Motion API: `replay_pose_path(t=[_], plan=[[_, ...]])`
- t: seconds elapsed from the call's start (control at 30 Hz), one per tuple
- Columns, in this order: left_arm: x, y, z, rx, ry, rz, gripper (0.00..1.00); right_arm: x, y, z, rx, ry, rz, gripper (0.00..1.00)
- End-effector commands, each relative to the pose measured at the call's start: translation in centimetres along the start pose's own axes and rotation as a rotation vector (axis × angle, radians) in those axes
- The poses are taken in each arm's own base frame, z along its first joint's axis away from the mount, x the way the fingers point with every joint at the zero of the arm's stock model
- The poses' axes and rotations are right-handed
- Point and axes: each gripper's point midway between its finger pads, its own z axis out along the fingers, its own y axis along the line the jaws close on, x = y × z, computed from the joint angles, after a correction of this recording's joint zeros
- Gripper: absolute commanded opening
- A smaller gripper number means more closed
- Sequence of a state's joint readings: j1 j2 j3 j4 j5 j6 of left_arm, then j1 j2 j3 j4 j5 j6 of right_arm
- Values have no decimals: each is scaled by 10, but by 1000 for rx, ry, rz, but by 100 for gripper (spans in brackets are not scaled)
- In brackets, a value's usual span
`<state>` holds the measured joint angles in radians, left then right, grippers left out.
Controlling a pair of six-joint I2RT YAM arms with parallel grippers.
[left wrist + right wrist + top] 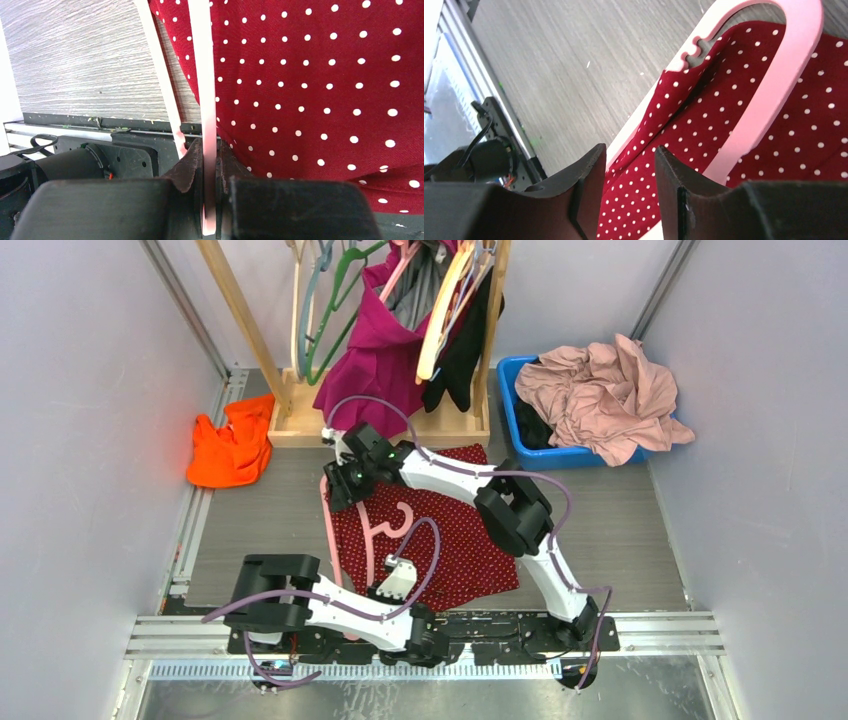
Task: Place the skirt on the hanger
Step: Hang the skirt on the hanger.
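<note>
Skirt (455, 540) lay flat on the worktop (630, 540), just ahead of the arm bases. Hanger (784, 75) rested on it, one notched end at the cloth's corner. Left gripper (210, 152): jaws clamped on the hanger's thin bar. Right gripper (630, 155): jaws apart over that corner, holding nothing.

Risks, as judged:
- The thin bar could twist in the pinch.
- Closing on cloth and plastic together could drag the skirt off the notch.

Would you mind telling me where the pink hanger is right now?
In the top view, the hanger lies mid-table on the left part of the dotted skirt, gripped by the left tool.
</note>
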<state>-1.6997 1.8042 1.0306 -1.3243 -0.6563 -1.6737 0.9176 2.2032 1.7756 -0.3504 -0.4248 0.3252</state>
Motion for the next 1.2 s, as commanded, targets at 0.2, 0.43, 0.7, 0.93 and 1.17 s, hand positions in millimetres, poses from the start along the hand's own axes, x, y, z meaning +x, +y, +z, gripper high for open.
replay_pose_path(t=[0.2, 0.43, 0.7, 0.93, 1.17], plan=[[-1, -33, -6, 137, 7, -145, 0, -27, -2, 17, 77, -85, -18, 47], [-2, -35, -6, 145, 4, -144, 0, -24, -5, 21, 95, -73, -21, 50], [-2, -34, -7, 146, 5, -142, 0, -23, -7, 32, 93, -64, -13, 50], [-2, -34, -7, 146, 5, -141, 0, -22, -7, 39, 87, -55, -11, 47], [-3, -35, -8, 152, 2, -142, 0, -25, 6, 39, 35, -49, -9, 19]])
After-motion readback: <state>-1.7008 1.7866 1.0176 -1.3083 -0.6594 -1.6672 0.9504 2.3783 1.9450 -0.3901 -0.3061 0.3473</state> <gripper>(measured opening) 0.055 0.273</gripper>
